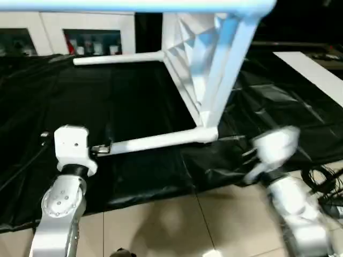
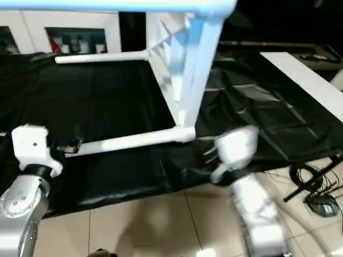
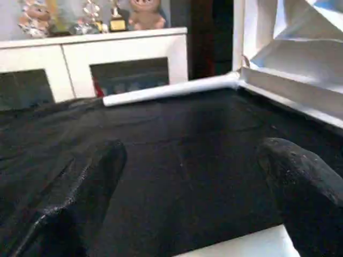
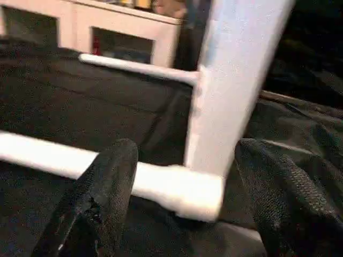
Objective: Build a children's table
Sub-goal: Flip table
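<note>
The white table (image 1: 198, 80) lies tipped on its side on the black cloth (image 1: 134, 96), and its top part is cut off and blurry. I can count three legs: one far leg (image 1: 118, 58), one near leg (image 1: 155, 140), and one up high (image 1: 161, 5). The left claw (image 3: 187, 214), spread wide and empty, sits by the near leg's tip; the right claw (image 4: 182, 214) is spread too, by the table's near corner.

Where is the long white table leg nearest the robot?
In the left eye view the long white plastic tube leg lies level over the black-draped work table, running from the tabletop's near corner socket toward the left gripper.
</note>
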